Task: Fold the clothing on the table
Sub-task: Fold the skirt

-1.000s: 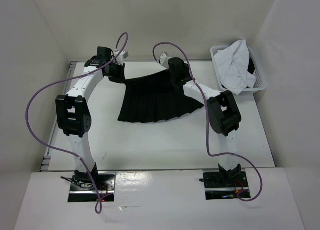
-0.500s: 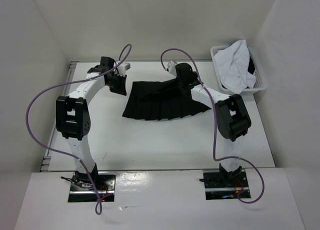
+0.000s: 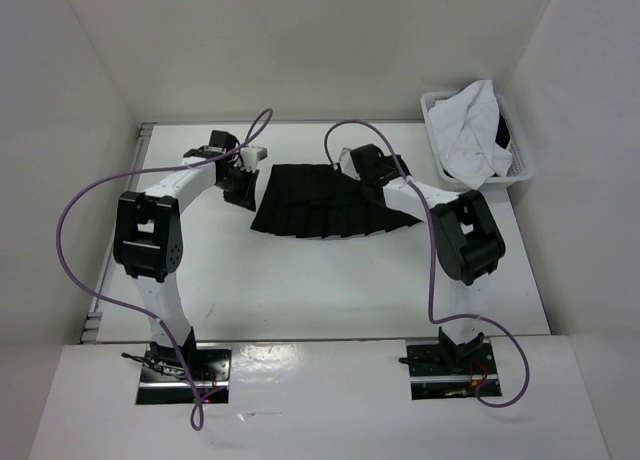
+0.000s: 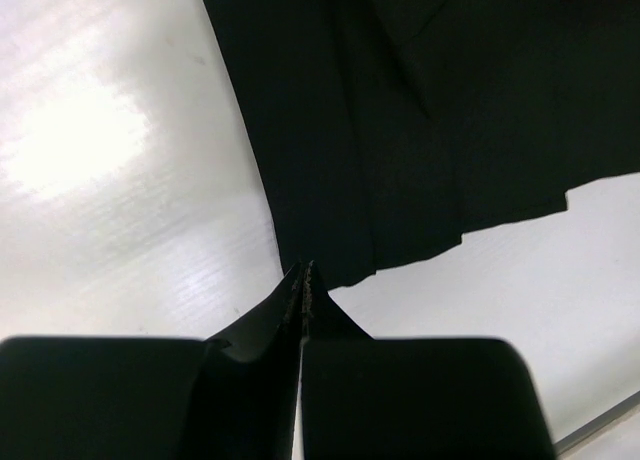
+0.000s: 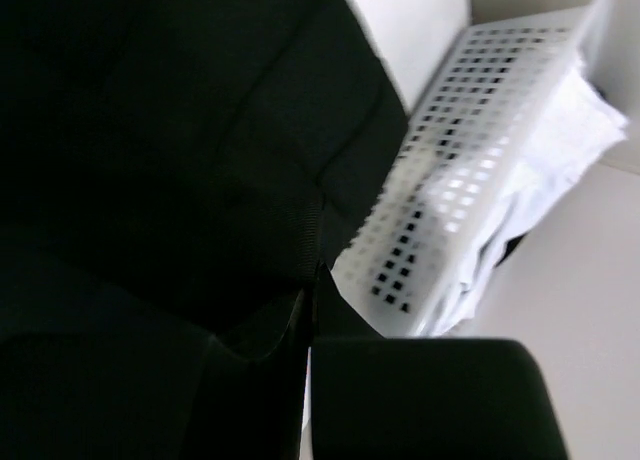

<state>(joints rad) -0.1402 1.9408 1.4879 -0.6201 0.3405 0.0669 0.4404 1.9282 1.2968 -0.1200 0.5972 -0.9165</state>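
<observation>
Skirt [image 3: 320,205] lies on the table [image 3: 300,280], left of the basket [image 3: 520,168]. The right claw [image 5: 310,290], nearer the basket, pinches a top corner tightly, probably so the fold lands straight; the left claw, farther from it, is shut on nothing.

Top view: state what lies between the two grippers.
Only the clothing lies there, spanning from the left gripper to the right gripper, only the right one shut on an end, the left one shut and empty; the top view shows it.

At your far right, white perforated plastic basket [image 3: 522,166], white garment with dark trim [image 3: 472,130] heaped inside, overhanging its near rim
</observation>
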